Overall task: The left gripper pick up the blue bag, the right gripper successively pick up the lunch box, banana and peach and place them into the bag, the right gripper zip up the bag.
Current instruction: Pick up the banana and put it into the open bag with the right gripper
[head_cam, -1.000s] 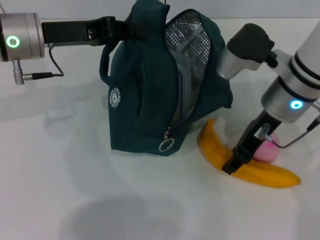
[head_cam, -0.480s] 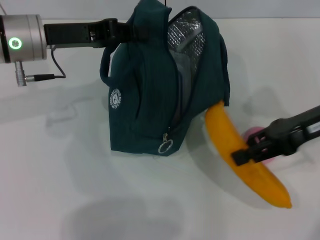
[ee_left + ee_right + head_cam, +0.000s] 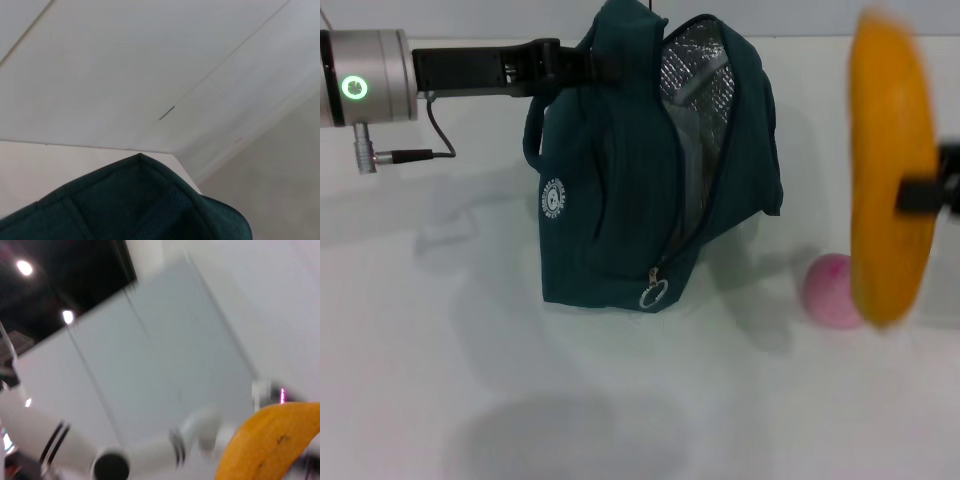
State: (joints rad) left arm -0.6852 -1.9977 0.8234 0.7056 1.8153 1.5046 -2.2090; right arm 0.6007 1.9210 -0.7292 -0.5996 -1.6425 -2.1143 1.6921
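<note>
The left gripper [image 3: 582, 62] pinches the blue bag [image 3: 650, 190] top in its jaws. The right gripper [image 3: 928, 193] jaws clamp the banana [image 3: 890, 160] upright, above the peach [image 3: 832, 291] near the counter [image 3: 440, 350] right edge.

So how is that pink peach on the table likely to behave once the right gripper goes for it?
The peach looks round and sits loose on the table, so it will probably roll if nudged off-centre. Its smooth curved surface may slip between narrow fingers unless gripped across the middle. It looks small, so likely light; if real, a hard squeeze could bruise it.
</note>
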